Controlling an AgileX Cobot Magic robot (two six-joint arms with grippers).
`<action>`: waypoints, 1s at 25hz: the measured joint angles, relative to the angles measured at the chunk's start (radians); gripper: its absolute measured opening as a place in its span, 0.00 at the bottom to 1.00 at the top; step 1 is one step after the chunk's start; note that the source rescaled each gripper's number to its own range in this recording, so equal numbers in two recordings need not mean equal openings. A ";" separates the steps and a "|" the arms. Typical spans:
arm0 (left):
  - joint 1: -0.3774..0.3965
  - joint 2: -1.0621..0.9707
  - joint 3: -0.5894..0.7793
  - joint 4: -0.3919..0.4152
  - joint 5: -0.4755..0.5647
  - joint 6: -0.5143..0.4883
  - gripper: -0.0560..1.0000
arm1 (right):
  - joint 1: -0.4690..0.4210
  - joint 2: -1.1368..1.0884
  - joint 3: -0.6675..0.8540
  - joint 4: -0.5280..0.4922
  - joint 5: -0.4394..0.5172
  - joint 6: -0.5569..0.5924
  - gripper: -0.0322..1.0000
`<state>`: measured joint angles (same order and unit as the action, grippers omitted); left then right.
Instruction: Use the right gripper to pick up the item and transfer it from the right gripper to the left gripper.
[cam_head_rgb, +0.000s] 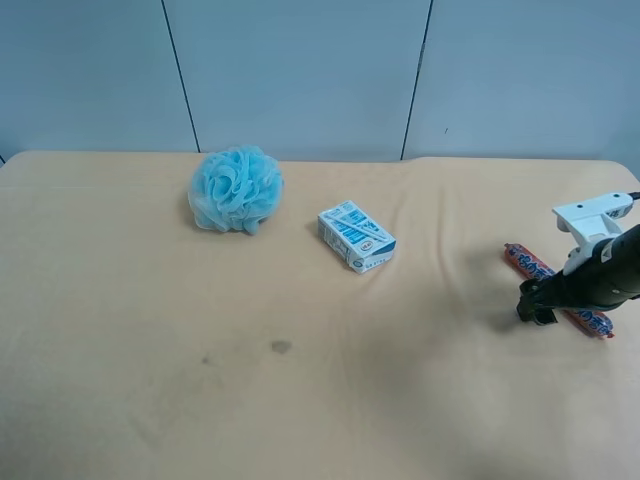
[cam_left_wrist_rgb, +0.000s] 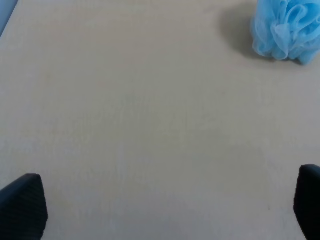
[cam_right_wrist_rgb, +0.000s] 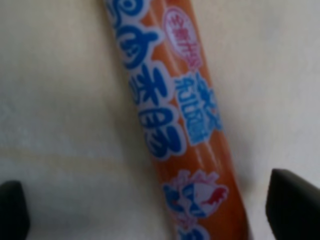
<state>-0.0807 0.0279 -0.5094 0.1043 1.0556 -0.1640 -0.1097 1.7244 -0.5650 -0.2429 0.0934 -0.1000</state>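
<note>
**A:** Which way did the stick point?

**B:** In the high view we saw it lying flat on the table, out at the 3 o'clock side. Its long line ran from 10 o'clock to 4 o'clock. One crimped end showed at 10 o'clock. The middle was hidden behind the arm.

**A:** What did it look like close up?

**B:** In the right wrist view we saw the stick was thin, round and orange-red. Its wrapper was smooth and shiny, with blue and white letters.

**A:** Did the right gripper hold it?

**B:** No. We saw the right gripper low over the stick, its jaws spread wide. One black jaw stood on each side, and neither touched the stick. A white block sat on that arm.

**A:** And the left gripper?

**B:** Its jaws were spread wide too, over bare tan cloth.

**A:** What else did we see?

**B:** A fluffy light-blue mesh pouf, round like a ball. A small blue and white box lay at its 4 o'clock. We could not tell what was in the box. The stick lay well apart, at the box's 3 o'clock.
</note>
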 joint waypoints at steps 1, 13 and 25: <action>0.000 0.000 0.000 0.000 0.000 0.000 1.00 | 0.000 0.000 0.000 0.005 0.008 0.000 0.89; 0.000 0.000 0.000 0.000 0.000 0.000 1.00 | 0.000 0.000 0.000 0.116 0.053 0.008 0.71; 0.000 0.000 0.000 0.000 0.000 0.000 1.00 | 0.000 0.000 0.000 0.129 0.113 0.008 0.04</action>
<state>-0.0807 0.0279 -0.5094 0.1043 1.0556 -0.1640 -0.1097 1.7244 -0.5650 -0.1137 0.2060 -0.0925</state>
